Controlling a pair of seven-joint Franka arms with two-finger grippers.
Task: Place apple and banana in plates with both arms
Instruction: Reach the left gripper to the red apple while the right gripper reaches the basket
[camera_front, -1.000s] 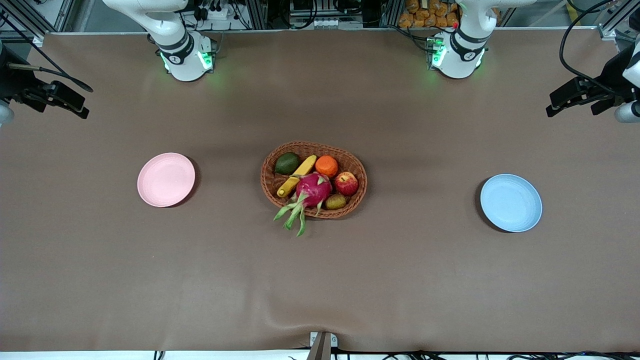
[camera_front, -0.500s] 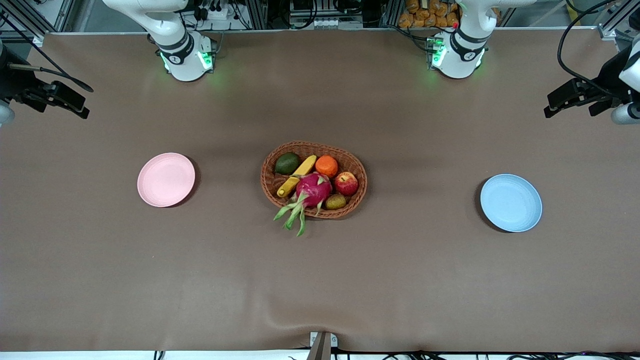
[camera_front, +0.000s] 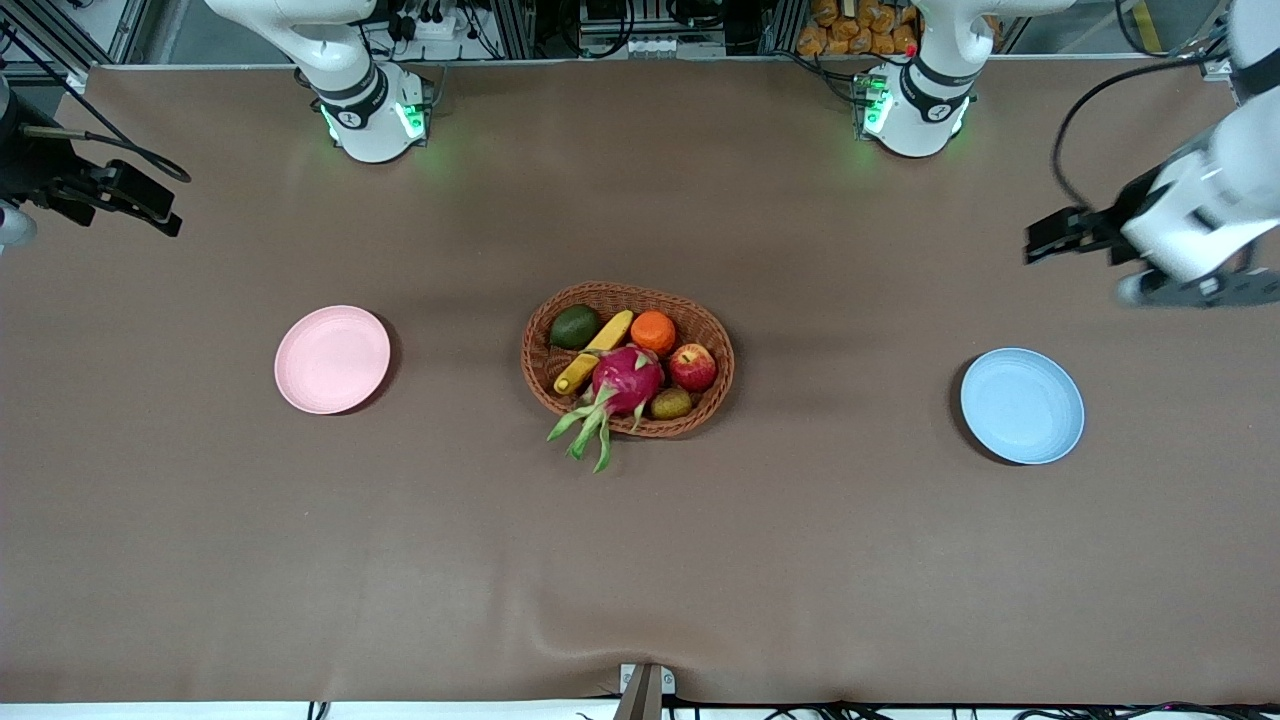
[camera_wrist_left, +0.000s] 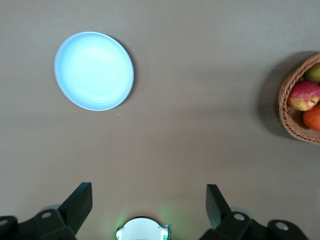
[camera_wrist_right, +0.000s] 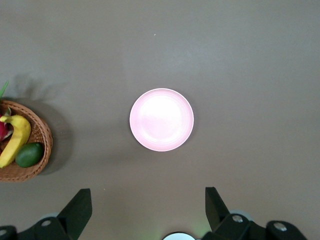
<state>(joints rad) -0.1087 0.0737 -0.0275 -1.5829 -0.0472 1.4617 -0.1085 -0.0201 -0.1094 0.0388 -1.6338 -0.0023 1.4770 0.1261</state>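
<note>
Two rigid, smooth fruits lie in the basket (camera_front: 627, 360): grip the apple (camera_front: 692, 367) across its middle and the banana (camera_front: 594, 351) mid-length, while the left gripper (camera_wrist_left: 145, 207) and right gripper (camera_wrist_right: 145, 206) hang open over bare table, one at each arm's end.

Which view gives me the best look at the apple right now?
The front view: the apple shows whole in the basket. The left wrist view has it at the picture's edge; the right wrist view misses it.
</note>
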